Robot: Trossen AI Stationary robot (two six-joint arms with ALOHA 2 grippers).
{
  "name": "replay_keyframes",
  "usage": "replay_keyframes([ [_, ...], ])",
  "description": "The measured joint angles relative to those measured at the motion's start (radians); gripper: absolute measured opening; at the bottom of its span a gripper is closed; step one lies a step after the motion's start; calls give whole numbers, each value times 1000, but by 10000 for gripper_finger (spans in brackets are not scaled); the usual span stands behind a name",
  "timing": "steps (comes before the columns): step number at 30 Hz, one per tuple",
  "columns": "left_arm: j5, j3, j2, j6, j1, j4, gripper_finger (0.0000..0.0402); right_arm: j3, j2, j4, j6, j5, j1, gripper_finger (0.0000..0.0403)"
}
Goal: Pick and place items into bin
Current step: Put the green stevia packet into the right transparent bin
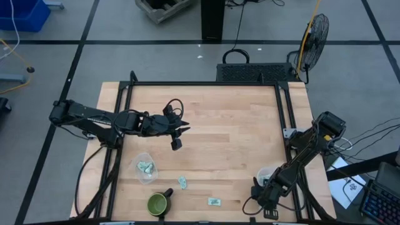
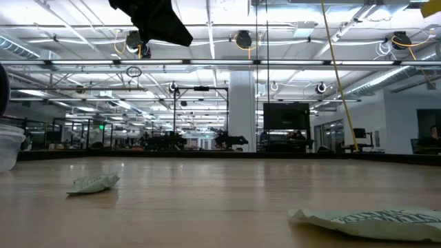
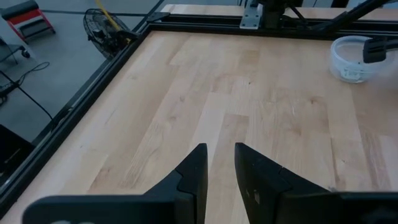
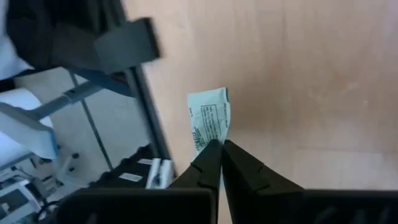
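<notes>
Pinched tight on a pale green-and-white packet point(image 4: 209, 122), fingers of the right gripper point(image 4: 221, 144), near the table's right front corner beside a clear cup point(image 1: 265, 176). Narrowly parted and holding nothing, fingers of the left gripper point(image 3: 219, 158), hovering over bare wooden table point(image 1: 231, 125) left of centre. Near the front left, another clear cup point(image 1: 145, 167) with packets inside. Just in front, a dark green mug point(image 1: 157, 203). Loose on the wood, two more packets point(image 1: 182, 182) point(image 1: 214, 201).
</notes>
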Motion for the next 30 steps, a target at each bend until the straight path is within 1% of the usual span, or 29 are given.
replay_keyframes([
  [3, 0, 0, 0, 0, 0, 2, 88, 0, -42, -1, -6, 19, 0, 2],
  [7, 0, 0, 0, 0, 0, 3, 88, 0, -116, -50, -19, 121, 0, 1],
  [9, 0, 0, 0, 0, 0, 3, 88, 0, -161, -102, -20, 167, 0, 1],
  [11, 0, 0, 0, 0, 0, 3, 88, 0, -207, -188, -17, 195, 0, 1],
  [17, 0, 0, 0, 0, 0, 4, 88, 0, -353, -477, 27, 230, 0, 0],
  [19, 0, 0, 0, 0, 0, 5, 88, 0, -397, -568, 5, 272, 1, 0],
  [23, -1, 0, 0, 19, 0, 4, 88, 0, -458, -695, -22, 410, 0, 0],
  [26, -1, 0, 0, 20, 0, 4, 88, -16, -473, -673, -22, 426, -1, 0],
  [30, -1, 0, 0, 32, 0, 4, 88, -102, -463, -527, -22, 393, -1, 0],
])
